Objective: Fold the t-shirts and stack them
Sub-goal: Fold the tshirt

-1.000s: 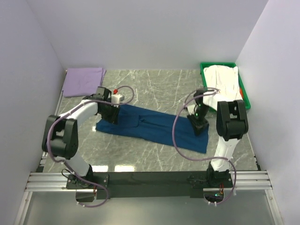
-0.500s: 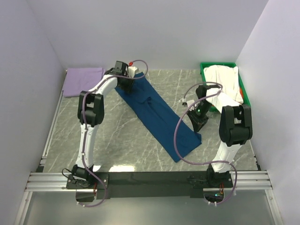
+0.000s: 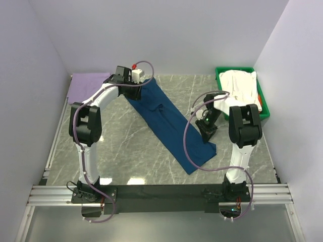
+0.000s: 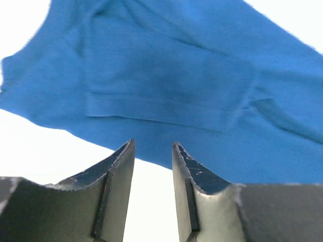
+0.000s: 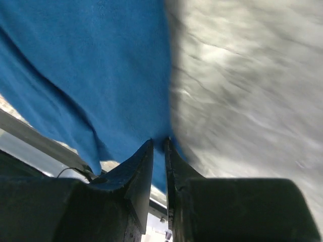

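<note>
The navy blue t-shirt (image 3: 169,121), folded into a long strip, lies diagonally on the marble table. My left gripper (image 3: 129,84) hovers at the strip's far left end; in the left wrist view it (image 4: 153,143) is open, nothing between the fingers, the blue cloth (image 4: 171,85) just ahead. My right gripper (image 3: 207,132) is at the strip's near right end, and in the right wrist view it (image 5: 158,141) is shut on the shirt's edge (image 5: 101,75). A pale lavender t-shirt (image 3: 87,84) lies folded at the far left. A white t-shirt (image 3: 242,85) fills the bin, with a sliver of orange-red cloth (image 3: 260,99) beside it.
The green plastic bin (image 3: 218,75) stands at the far right corner against the wall. White walls close in the table on three sides. A metal rail (image 3: 161,194) carrying both arm bases runs along the near edge.
The strip swung from lying across the table to a diagonal, its left end carried to the back. The left gripper has opened off that end and drawn back. The right gripper keeps its hold.
</note>
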Action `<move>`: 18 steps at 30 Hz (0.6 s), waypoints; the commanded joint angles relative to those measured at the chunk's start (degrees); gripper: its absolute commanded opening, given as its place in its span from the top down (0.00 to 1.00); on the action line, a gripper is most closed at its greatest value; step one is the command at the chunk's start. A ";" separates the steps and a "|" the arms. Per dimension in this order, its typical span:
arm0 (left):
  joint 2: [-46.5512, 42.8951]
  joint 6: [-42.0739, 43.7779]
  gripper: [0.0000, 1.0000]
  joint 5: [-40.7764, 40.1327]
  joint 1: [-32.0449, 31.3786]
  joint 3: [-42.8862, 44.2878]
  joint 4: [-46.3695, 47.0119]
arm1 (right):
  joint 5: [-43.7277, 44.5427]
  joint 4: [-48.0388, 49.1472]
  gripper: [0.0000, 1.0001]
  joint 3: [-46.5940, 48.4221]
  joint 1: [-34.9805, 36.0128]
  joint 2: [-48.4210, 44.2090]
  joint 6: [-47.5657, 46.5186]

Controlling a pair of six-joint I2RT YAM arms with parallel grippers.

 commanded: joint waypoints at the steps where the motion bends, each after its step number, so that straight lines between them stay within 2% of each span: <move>1: -1.77 -8.56 0.60 6.37 -0.75 -2.80 1.51 | 0.87 1.51 0.80 -2.66 1.50 0.60 0.72; 5: -0.37 -11.49 0.60 6.12 -1.89 -4.47 2.66 | -0.52 1.52 0.85 -7.05 4.12 0.42 0.54; 10: 4.11 -13.69 0.61 5.68 -2.42 -0.79 2.22 | -5.18 0.82 0.85 -11.80 8.09 -0.11 0.19; 14: 10.86 -13.69 0.62 3.40 -2.24 3.34 0.64 | -8.96 0.64 0.83 -9.80 8.97 1.91 1.42; 18: 18.43 -11.41 0.64 1.73 -0.23 15.17 -2.53 | -12.13 -0.42 0.78 -3.48 9.24 6.21 2.56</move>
